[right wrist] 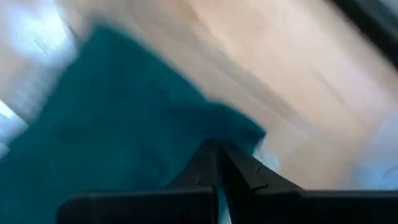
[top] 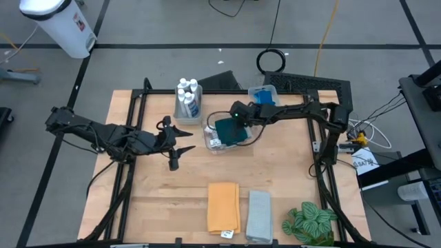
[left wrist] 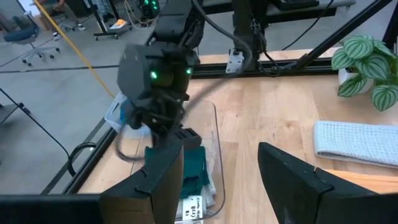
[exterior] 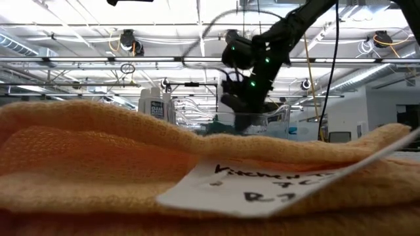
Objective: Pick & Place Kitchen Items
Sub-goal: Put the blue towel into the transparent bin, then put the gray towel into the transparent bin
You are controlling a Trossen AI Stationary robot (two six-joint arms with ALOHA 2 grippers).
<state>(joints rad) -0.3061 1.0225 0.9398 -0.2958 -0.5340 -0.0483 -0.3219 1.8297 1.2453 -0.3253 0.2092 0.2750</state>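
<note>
The right gripper [top: 235,122] is seen closed over the dark green cloth [top: 229,130] in the clear bin [top: 212,142], while the orange cloth [top: 223,206] and grey cloth [top: 259,214] are left unplaced on the table.

Right gripper [right wrist: 219,163] closed (left gripper [top: 180,143] spread, idle)

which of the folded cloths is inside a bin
The dark green cloth, lying in the clear bin under the right gripper. The orange cloth and grey cloth lie on the bare table.
</note>
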